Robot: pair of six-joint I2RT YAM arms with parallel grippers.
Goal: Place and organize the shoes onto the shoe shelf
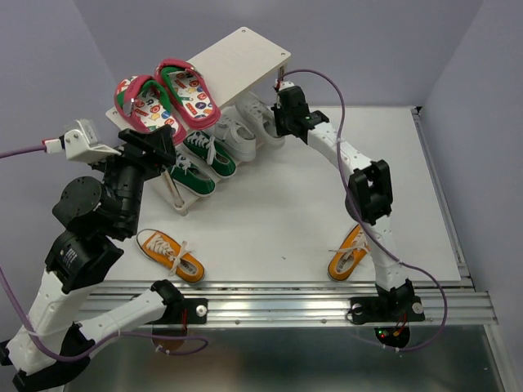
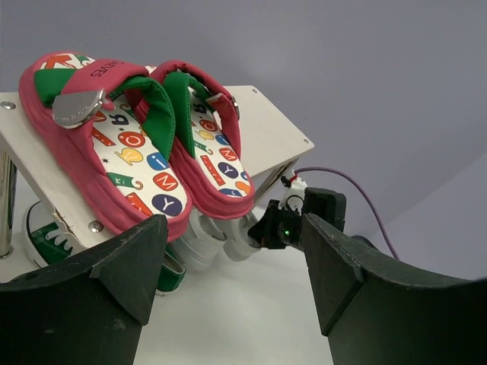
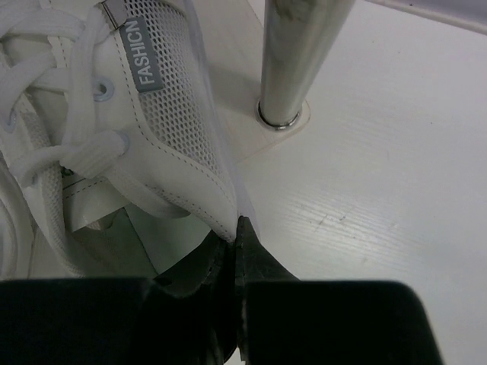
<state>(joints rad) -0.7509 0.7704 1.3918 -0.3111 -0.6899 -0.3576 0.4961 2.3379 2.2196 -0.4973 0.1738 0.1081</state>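
The cream-white shoe shelf (image 1: 245, 57) stands at the back. The pink-red flip-flops (image 1: 167, 100) lie on its top board and show in the left wrist view (image 2: 144, 144). The green sneakers (image 1: 200, 163) and white sneakers (image 1: 245, 131) sit on the lower board. My right gripper (image 1: 278, 110) is shut on the heel collar of a white sneaker (image 3: 152, 137) beside a shelf leg (image 3: 297, 61). My left gripper (image 2: 236, 289) is open and empty, near the shelf's left end. One orange sneaker (image 1: 170, 255) lies front left, the other (image 1: 350, 253) front right.
The white tabletop (image 1: 270, 220) ends at a metal rail (image 1: 286, 298) in front. Grey walls stand behind and at the sides. A purple cable (image 1: 327, 82) loops above the right arm.
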